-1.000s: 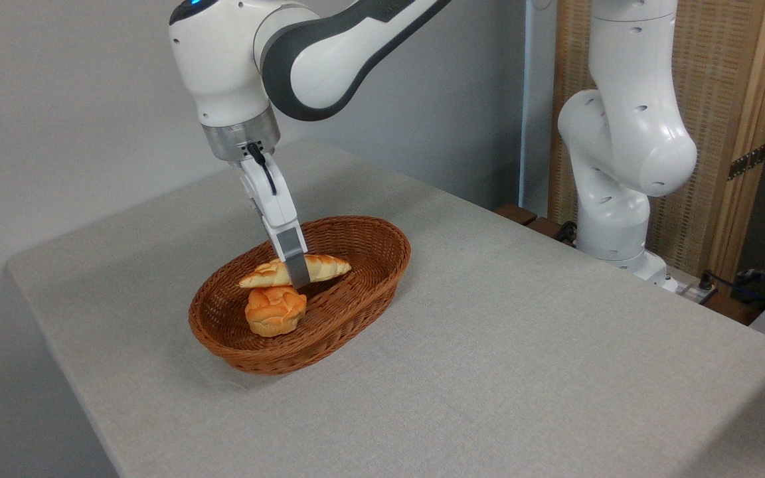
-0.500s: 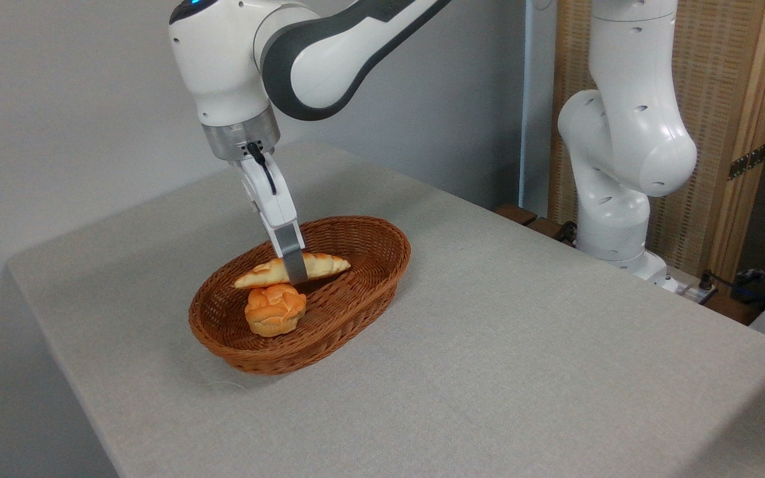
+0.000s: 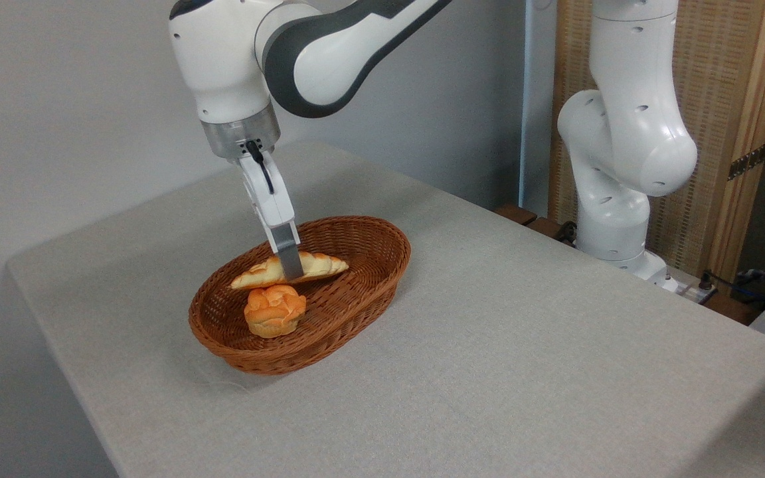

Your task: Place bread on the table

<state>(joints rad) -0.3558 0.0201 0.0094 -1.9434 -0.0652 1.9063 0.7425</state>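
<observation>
Closing on the bread (image 3: 319,265) at mid-length, the gripper (image 3: 291,269) is down in the basket (image 3: 369,292).

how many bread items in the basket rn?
2. The long bread lies across the basket middle, gripper closing on it. The round orange bun sits just in front. None visibly hidden.

Bare table (image 3: 522,345) surrounds the basket (image 3: 356,312); its rim walls in the bun (image 3: 274,311).

Two baked goods, one basket

One bread (image 3: 319,265) between the gripper's fingers, one bun (image 3: 274,310) just beside it, one basket (image 3: 356,302) beneath both.
</observation>
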